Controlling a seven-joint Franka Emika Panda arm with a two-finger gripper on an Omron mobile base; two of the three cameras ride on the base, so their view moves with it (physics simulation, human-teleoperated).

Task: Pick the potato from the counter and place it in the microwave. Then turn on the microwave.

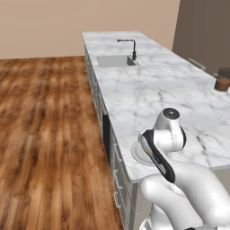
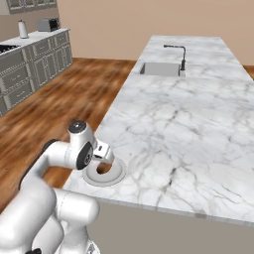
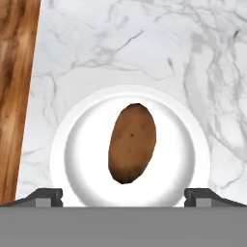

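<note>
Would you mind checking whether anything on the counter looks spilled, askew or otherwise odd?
Nothing stands out. The potato lies whole in the middle of a white plate near the counter edge, the open gripper above it. The marble shows no spill or damage, and the sink looks normal.

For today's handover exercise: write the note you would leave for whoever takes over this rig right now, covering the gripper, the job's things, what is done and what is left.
Gripper: open, empty, hovering directly over the potato.
Potato: lies in the middle of a white plate on the counter, near the counter's edge by the wood floor.
Done: arm lined up above the potato; no grasp yet.
Left: lower, grip and lift the potato, put it in the microwave, turn the microwave on.
</note>
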